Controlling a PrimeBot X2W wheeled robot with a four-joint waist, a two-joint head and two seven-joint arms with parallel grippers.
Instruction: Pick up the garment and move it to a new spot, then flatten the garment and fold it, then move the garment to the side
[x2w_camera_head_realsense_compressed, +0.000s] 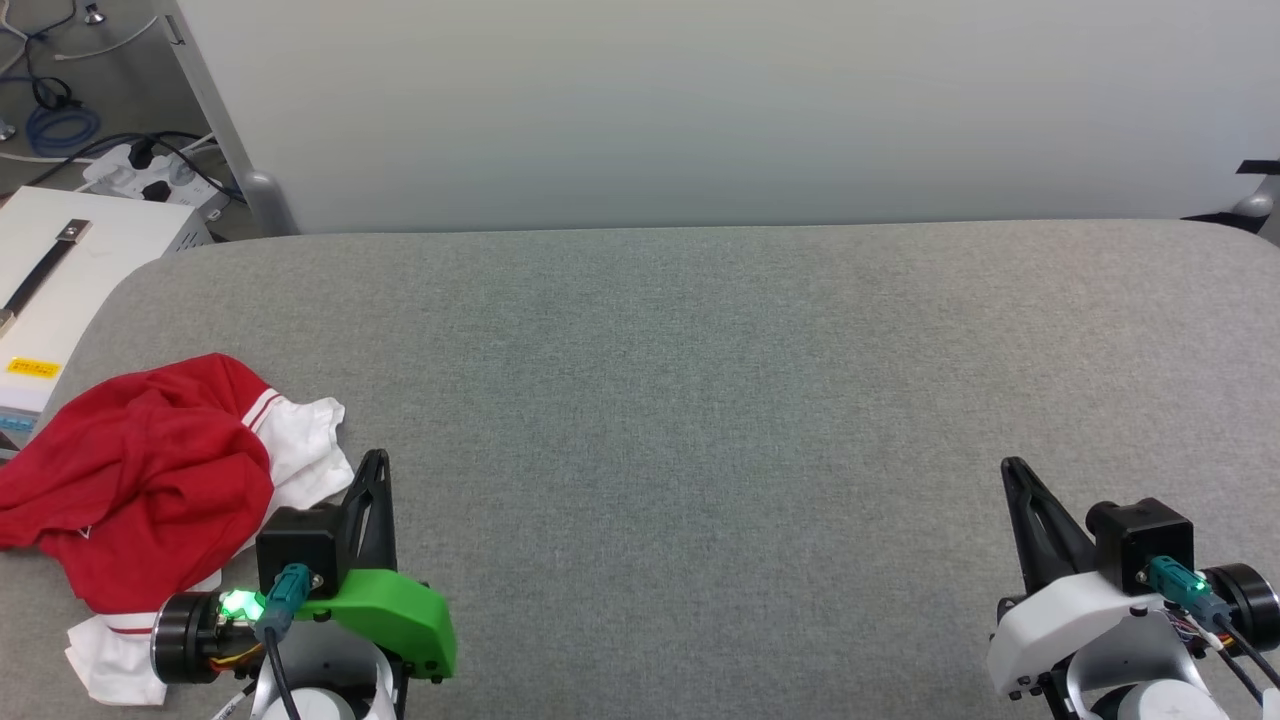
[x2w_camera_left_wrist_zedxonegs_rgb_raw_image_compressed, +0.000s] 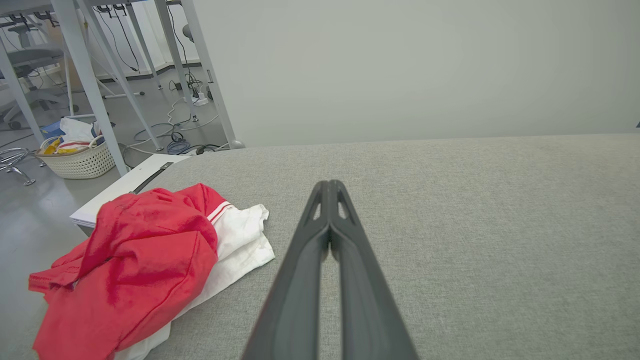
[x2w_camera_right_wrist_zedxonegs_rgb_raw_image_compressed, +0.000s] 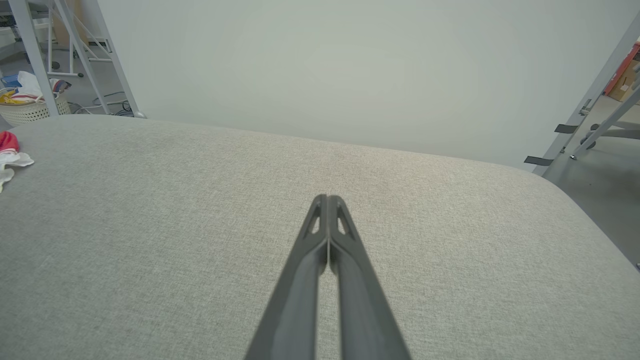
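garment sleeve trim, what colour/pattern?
Red and white stripes, edging the white sleeve of the red garment. Left wrist view shows it best.

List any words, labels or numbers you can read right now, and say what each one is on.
No text is legible.
The yellow label on the white box: print too small to read.
The garment: crumpled, no lettering or number showing.
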